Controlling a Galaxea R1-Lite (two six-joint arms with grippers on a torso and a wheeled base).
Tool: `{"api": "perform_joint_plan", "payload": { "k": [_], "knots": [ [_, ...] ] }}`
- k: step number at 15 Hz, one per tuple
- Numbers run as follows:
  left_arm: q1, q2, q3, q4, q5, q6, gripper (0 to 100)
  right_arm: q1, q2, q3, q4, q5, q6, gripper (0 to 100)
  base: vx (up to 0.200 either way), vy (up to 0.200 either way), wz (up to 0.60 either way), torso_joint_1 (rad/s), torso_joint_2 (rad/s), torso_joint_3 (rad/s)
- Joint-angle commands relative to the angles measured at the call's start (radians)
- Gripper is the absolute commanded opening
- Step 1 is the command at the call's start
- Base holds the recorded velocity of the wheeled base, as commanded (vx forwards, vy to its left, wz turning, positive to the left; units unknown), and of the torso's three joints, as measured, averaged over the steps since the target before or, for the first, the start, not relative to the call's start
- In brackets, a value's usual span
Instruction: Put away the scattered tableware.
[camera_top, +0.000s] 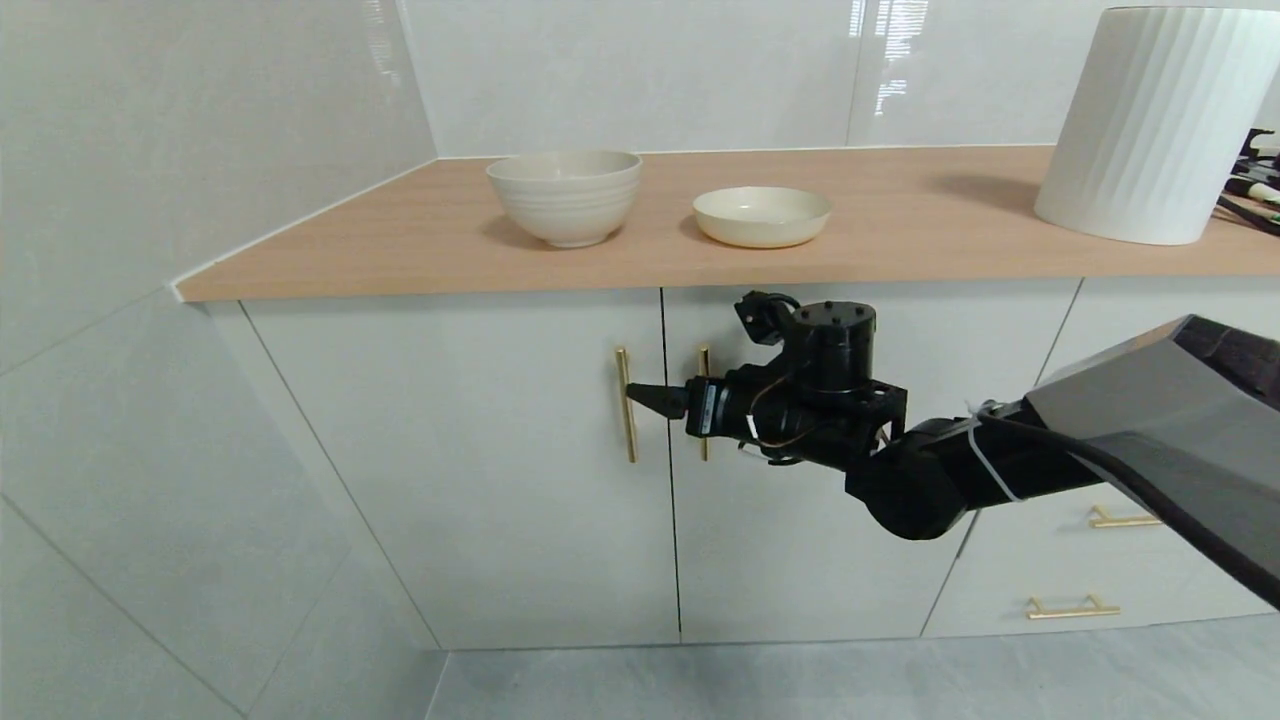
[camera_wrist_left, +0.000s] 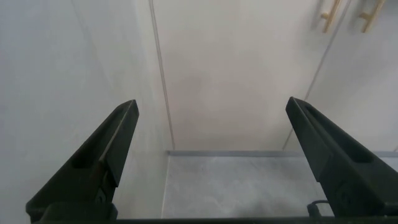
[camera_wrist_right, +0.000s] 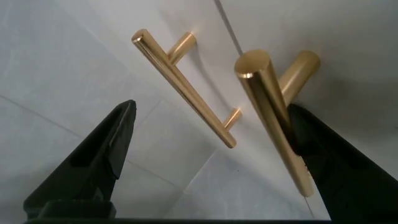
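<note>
Right claw (camera_top: 640, 396), spread, is at the brass cabinet handles (camera_top: 626, 420) below the tabletop (camera_top: 900, 245) holding a bowl (camera_top: 566, 195) and shallow dish (camera_top: 762, 215); left claw (camera_wrist_left: 212, 101) is spread too.

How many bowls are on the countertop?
2: a deep ribbed bowl near the left end of the countertop, a shallow bowl right of it. The tall white container could hide others.
</note>
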Motion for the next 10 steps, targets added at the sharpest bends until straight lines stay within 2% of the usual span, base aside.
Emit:
{"api": "perform_joint_plan", "payload": {
  "k": [1,5,7,10],
  "knots": [
    [0.001,0.000,0.000,0.000,0.000,0.000,100,-0.006,0.001,0.005,-0.021,-0.024,-0.007,100,0.000,0.000,0.00,0.000,0.00,0.000],
    [0.001,0.000,0.000,0.000,0.000,0.000,100,0.001,-0.068,0.114,-0.023,0.016,-0.010,100,0.000,0.000,0.00,0.000,0.00,0.000],
    [0.001,0.000,0.000,-0.002,0.000,0.000,100,0.001,-0.110,0.173,-0.023,0.100,-0.010,100,0.000,0.000,0.00,0.000,0.00,0.000],
    [0.001,0.000,0.000,-0.002,0.000,0.000,100,0.001,-0.103,0.180,-0.041,0.143,-0.010,100,0.000,0.000,0.00,0.000,0.00,0.000]
  ]
}}
